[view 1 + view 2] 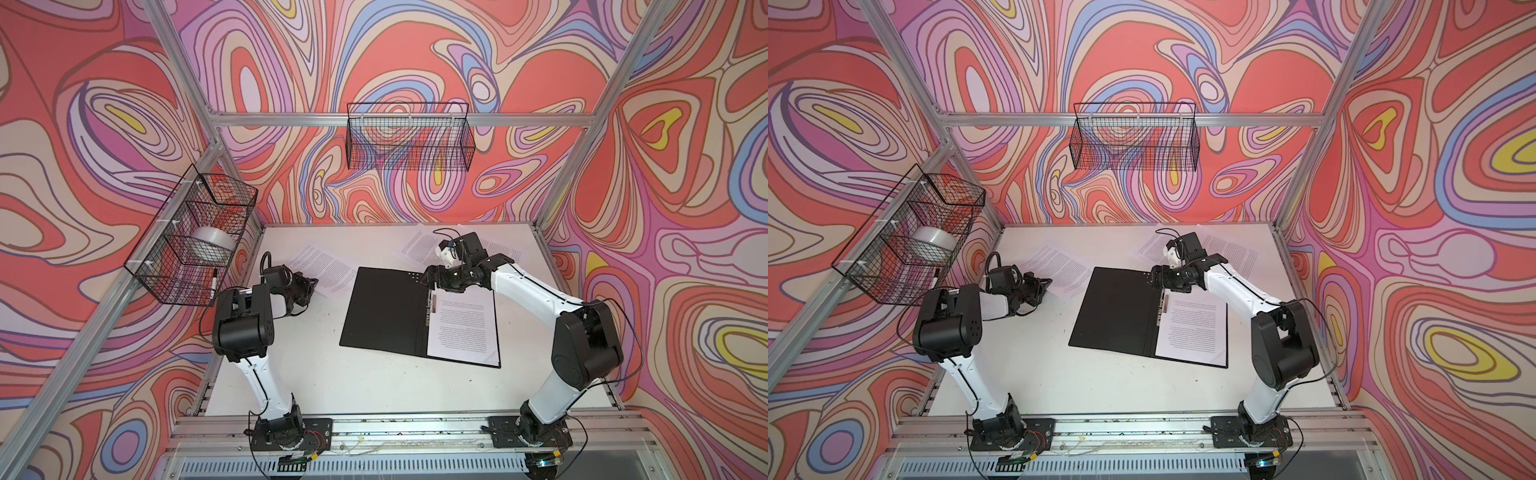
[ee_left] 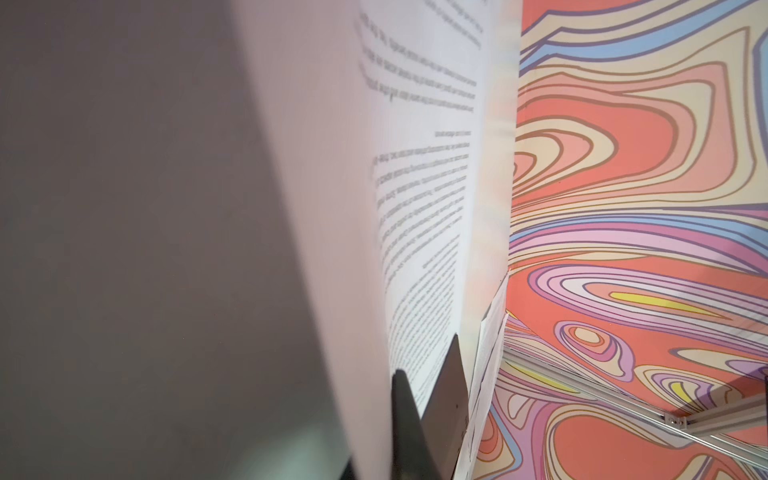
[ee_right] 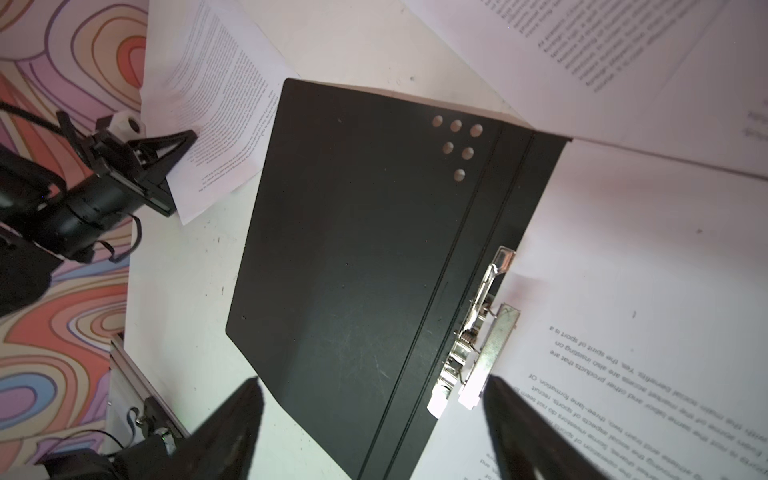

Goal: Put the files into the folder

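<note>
The folder (image 1: pixel 382 311) (image 1: pixel 1117 311) lies open in mid-table, black inside up, its metal clip (image 3: pixel 482 324) on the spine. One printed sheet (image 1: pixel 463 328) (image 3: pixel 623 291) rests on its right half. My right gripper (image 1: pixel 428 280) (image 3: pixel 372 382) hovers open over the folder's far end by the clip, nothing between its fingers. To the left, my left gripper (image 1: pixel 313 284) (image 1: pixel 1047 283) (image 2: pixel 382 449) is shut on the near corner of another sheet (image 1: pixel 324 266) (image 2: pixel 415 208) (image 3: pixel 220 104). More files (image 1: pixel 419 245) lie at the back right, partly hidden by the right arm.
A wire basket (image 1: pixel 195 237) on the left wall holds a white bowl. A second wire basket (image 1: pixel 409 137) hangs on the back wall. Aluminium frame posts stand at the table's corners. The white table (image 1: pixel 332 374) is bare in front of the folder.
</note>
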Available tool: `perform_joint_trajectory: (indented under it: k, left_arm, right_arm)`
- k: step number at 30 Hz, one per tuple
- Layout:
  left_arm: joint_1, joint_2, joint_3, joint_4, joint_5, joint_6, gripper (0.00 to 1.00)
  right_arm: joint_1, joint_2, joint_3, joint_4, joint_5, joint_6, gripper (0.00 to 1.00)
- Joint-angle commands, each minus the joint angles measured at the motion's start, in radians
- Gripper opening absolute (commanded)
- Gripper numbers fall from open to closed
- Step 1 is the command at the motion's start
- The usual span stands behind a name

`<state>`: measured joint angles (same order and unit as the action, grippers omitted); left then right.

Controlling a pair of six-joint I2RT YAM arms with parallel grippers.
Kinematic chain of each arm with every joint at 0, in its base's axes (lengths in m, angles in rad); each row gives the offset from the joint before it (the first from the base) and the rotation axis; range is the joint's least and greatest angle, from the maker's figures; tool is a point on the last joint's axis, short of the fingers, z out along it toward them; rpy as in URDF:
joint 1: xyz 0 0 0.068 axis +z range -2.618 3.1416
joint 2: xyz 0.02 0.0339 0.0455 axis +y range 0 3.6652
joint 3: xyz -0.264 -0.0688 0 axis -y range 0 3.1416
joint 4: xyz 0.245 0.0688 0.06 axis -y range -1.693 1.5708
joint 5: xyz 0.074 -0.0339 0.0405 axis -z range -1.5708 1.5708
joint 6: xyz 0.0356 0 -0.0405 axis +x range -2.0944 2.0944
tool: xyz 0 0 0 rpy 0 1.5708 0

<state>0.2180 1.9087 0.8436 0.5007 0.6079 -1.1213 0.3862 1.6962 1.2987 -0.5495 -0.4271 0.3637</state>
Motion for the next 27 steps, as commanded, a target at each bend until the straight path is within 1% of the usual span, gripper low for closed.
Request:
perform_joint_trajectory:
  k: [1, 4, 10, 13, 17, 20, 24, 27]
  left_arm:
    - [0.007, -0.094, 0.007, -0.062, 0.019, 0.037, 0.0]
    - [0.007, -0.159, 0.01, -0.137, 0.015, 0.076, 0.0]
    - [0.007, -0.324, 0.046, -0.348, -0.009, 0.196, 0.0]
    - [0.007, -0.408, 0.071, -0.461, -0.019, 0.254, 0.0]
    - [0.0, -0.494, 0.117, -0.6, -0.011, 0.333, 0.0]
    - [-0.029, -0.533, 0.165, -0.709, -0.01, 0.4, 0.0]
    - [-0.099, -0.588, 0.228, -0.863, -0.051, 0.481, 0.0]
    - [-0.147, -0.617, 0.273, -0.953, -0.07, 0.52, 0.0]
  right_arm:
    - [0.003, -0.055, -0.038, 0.093, -0.082, 0.022, 0.98]
    - [0.003, -0.068, -0.063, 0.159, -0.122, 0.041, 0.98]
    - [0.003, -0.092, -0.124, 0.33, -0.208, 0.093, 0.98]
    - [0.003, -0.106, -0.15, 0.421, -0.227, 0.127, 0.98]
    - [0.003, -0.119, -0.154, 0.493, -0.249, 0.152, 0.98]
    - [0.003, -0.134, -0.145, 0.496, -0.223, 0.147, 0.98]
    - [0.003, -0.139, -0.145, 0.513, -0.225, 0.149, 0.98]
    - [0.003, -0.146, -0.175, 0.584, -0.234, 0.194, 0.98]
